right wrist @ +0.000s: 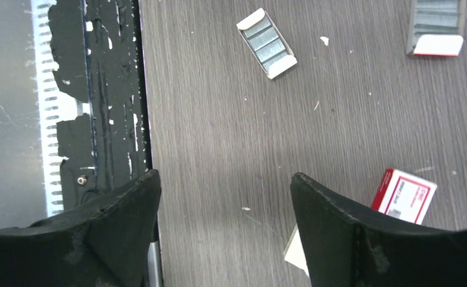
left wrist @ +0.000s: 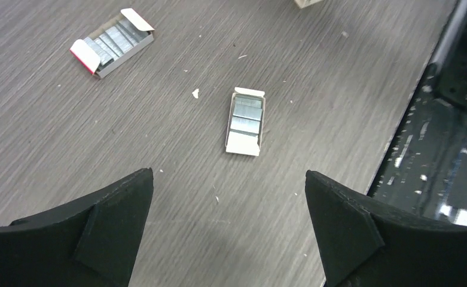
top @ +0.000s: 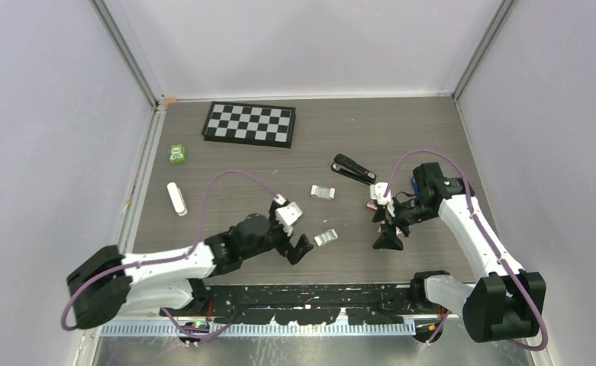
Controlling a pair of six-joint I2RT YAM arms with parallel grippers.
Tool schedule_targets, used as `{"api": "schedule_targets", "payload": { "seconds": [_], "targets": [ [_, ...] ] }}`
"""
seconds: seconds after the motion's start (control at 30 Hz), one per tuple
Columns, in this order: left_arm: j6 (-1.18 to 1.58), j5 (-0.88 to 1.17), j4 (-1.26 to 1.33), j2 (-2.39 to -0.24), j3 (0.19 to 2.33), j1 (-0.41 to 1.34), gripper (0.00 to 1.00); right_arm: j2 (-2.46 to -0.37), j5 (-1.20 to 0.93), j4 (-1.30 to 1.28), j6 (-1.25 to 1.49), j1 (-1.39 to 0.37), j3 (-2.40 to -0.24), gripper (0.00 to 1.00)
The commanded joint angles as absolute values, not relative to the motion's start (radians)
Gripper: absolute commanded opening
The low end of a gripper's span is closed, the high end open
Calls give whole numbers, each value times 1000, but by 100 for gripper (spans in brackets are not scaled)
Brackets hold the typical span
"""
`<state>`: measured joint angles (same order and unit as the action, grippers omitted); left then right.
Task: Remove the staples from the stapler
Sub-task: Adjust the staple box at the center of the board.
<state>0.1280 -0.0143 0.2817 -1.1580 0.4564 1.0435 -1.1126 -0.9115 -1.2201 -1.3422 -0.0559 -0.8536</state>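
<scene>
The left tool (left wrist: 229,179) and right tool (right wrist: 225,179) were both seen open and empty, the stapler (top: 353,168) was seen lying beyond the right tool, and, with staples (left wrist: 244,121) set out ahead of the left tool, little was judged left to do.

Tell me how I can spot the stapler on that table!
Find the black-and-white checkerboard at the far side of the table. Go right from it and a little nearer, and the stapler lies there at a slant. It is long, thin and dark, while the staple boxes next to it are small, open and full of shiny silver.
</scene>
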Motion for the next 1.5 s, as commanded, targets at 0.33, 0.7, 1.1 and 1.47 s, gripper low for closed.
{"api": "schedule_targets", "payload": {
  "seconds": [0.33,0.7,1.1,1.47],
  "targets": [
    [128,45,802,-1165,194,1031,100,-1332,-574,-578,-453,-397,-879,18],
    [-47,57,1151,-1591,294,1040,99,-1618,-461,-612,-307,-486,-981,14],
    [-57,49,1097,-1721,391,1043,82,-1716,-466,-650,-294,-549,-1011,12],
    [-50,64,1075,-1761,416,1049,69,-1717,-493,-658,-303,-563,-1017,12]
  ]
}}
